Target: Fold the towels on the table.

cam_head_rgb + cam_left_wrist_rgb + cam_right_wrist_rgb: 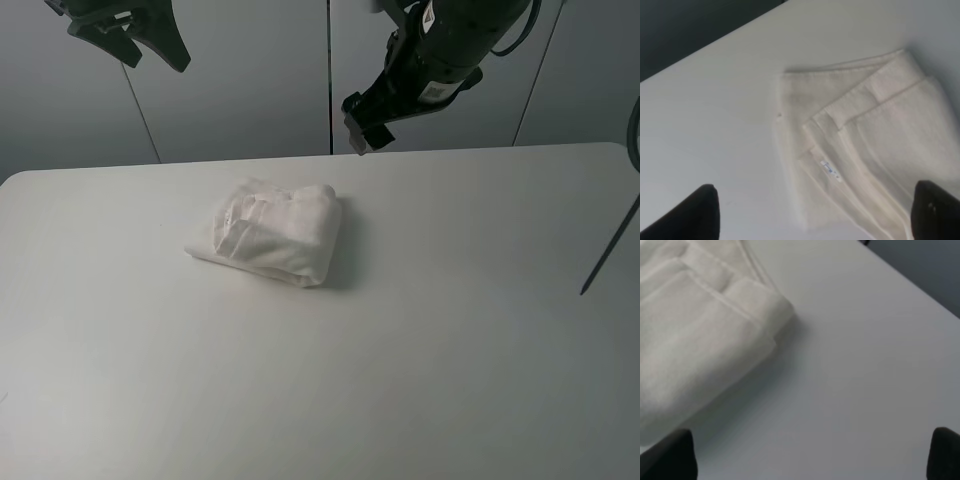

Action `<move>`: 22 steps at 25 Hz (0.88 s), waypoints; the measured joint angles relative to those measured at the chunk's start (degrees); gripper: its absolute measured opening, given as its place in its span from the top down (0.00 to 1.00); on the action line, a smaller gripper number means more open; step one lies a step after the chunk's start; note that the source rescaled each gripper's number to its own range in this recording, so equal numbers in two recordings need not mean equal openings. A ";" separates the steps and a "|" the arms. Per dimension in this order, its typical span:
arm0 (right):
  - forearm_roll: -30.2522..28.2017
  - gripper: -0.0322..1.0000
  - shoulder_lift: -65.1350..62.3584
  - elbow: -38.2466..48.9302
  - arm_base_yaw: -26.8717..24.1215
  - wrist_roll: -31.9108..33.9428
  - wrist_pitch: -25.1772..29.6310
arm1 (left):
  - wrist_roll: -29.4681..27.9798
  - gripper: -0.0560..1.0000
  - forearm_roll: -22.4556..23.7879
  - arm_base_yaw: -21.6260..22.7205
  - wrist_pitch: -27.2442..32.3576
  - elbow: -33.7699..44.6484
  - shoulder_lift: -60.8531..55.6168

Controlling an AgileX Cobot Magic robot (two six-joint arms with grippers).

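Observation:
The white towel lies folded into a thick bundle on the white table, left of centre toward the back. It also shows in the left wrist view, with its woven band and small label, and in the right wrist view. My left gripper hangs high above the table's back left, open and empty; its fingertips show wide apart. My right gripper hangs above the back edge, right of the towel, open and empty, with dark fingertips far apart.
A grey panelled wall stands behind the table. A thin dark rod leans in at the right edge. Bare tabletop lies in front of and to the right of the towel.

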 joint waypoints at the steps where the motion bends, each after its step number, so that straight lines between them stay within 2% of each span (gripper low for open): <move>1: -1.22 0.00 -0.88 0.00 0.00 0.54 1.73 | -0.11 0.01 0.36 0.23 0.00 0.00 -0.65; 5: -4.18 0.00 -4.80 2.72 0.00 2.62 4.20 | -0.32 0.01 1.12 1.65 -0.02 1.64 -4.32; 10: -9.72 0.00 -11.87 10.45 0.00 8.38 4.70 | -0.45 0.01 1.83 5.85 -0.02 8.99 -9.83; 13: -10.21 0.00 -16.92 13.94 0.00 10.31 4.94 | -1.09 0.01 2.43 7.80 0.08 14.01 -13.68; 22: -9.41 0.00 -30.87 17.74 0.00 11.26 9.61 | -1.79 0.01 2.43 8.28 -3.42 28.19 -24.78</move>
